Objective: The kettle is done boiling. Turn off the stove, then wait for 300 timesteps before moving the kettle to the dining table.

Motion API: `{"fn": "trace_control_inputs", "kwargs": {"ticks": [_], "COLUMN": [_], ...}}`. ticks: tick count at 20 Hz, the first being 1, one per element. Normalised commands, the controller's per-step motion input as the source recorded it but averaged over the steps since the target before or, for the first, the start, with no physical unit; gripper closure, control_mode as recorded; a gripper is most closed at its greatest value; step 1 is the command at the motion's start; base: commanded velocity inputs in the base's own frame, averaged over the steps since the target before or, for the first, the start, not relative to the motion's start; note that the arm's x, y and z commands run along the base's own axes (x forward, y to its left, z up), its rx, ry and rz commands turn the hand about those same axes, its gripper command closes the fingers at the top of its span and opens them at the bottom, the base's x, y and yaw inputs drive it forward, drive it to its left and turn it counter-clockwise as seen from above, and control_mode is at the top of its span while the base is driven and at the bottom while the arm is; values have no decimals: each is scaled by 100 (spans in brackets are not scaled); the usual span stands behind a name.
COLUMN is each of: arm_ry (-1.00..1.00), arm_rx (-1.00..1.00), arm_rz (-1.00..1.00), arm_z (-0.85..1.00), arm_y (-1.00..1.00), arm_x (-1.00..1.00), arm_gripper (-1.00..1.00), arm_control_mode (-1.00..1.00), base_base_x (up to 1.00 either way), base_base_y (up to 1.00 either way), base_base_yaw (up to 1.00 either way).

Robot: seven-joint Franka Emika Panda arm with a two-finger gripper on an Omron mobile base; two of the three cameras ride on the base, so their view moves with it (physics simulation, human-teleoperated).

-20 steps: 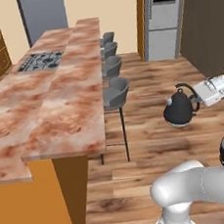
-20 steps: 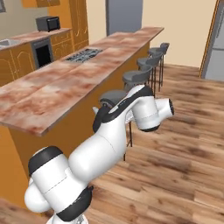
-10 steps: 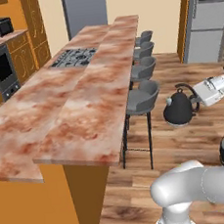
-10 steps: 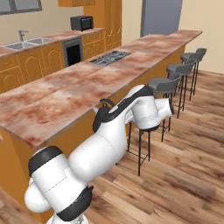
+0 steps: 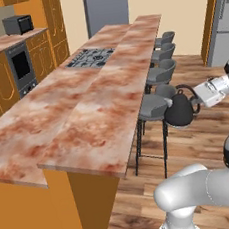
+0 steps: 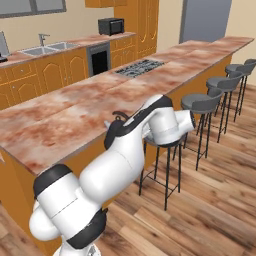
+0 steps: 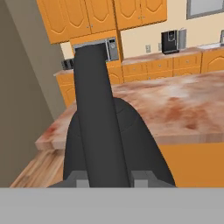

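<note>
The gripper (image 5: 197,97) is clamped on the kettle (image 5: 179,111) handle, carrying it in the air beside the stools (image 5: 153,107); the stove (image 5: 90,58) lies well behind; placing it on the dining table (image 5: 88,134) remains.

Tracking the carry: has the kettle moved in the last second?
Yes. In the left base view the kettle, held by the tool, has closed in on the grey stools.

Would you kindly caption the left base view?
Pincer carries the kettle beside stools, beside the dining table.
</note>
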Motion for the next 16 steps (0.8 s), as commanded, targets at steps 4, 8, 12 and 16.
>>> {"fn": "trace_control_inputs", "kwargs": {"ticks": [4,8,12,16], "arm_ry": [0,0,0,0], "arm_rx": [0,0,-3,-2], "arm_rz": [0,0,0,0], "arm_z": [0,12,35,30], "arm_y": [0,0,0,-2], "arm_x": [0,7,18,20], "arm_gripper": [100,100,100,100], "arm_control_mode": [100,-100,-100,-100], "base_base_x": [0,3,0,0], "base_base_y": [0,0,0,0], "base_base_yaw": [0,0,0,0]}}
